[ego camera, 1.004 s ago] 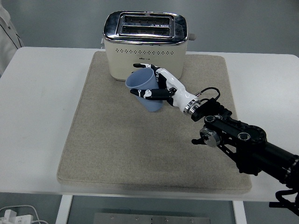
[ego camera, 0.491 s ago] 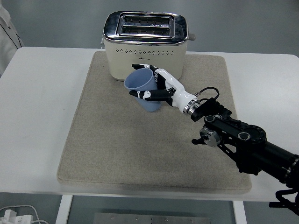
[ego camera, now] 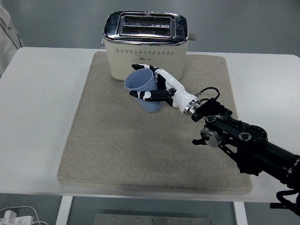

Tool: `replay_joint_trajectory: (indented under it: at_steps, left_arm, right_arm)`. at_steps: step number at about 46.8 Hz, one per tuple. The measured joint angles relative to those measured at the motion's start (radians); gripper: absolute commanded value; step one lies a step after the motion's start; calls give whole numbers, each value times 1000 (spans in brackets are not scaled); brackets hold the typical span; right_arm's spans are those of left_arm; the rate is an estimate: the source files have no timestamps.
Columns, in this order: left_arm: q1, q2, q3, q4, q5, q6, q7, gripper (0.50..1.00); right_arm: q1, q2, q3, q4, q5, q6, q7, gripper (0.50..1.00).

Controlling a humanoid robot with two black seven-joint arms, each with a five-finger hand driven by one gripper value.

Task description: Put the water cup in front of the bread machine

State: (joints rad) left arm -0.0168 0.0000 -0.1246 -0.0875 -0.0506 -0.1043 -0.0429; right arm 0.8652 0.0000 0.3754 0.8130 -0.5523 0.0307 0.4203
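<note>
A white table (ego camera: 37,117) carries a beige mat (ego camera: 117,154), and at the mat's far edge stands a cream two-slot toaster (ego camera: 146,44) with a chrome top. The right arm (ego camera: 243,143) reaches in from the lower right; its right hand (ego camera: 161,89) is wrapped around a blue plastic cup (ego camera: 143,91), tilted left, just in front of the toaster

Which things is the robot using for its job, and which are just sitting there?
Part of the job:
blue cup, tilted, held in the right hand
bread machine, just behind the cup

Just there:
beige mat under them
white table
person's white sleeve at the top left
white cable by the bottom left corner
</note>
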Motion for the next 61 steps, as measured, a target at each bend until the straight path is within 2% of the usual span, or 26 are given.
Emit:
replay_joint_trajectory:
  at_steps: [42, 61]
  left_arm:
    - [0, 0, 0, 0, 0, 0, 0, 1000]
    - [0, 0, 0, 0, 0, 0, 0, 1000]
  right_arm:
    - [14, 0, -23, 1, -6, 2, 0, 921]
    - [28, -15, -20, 2, -6, 25, 0, 923]
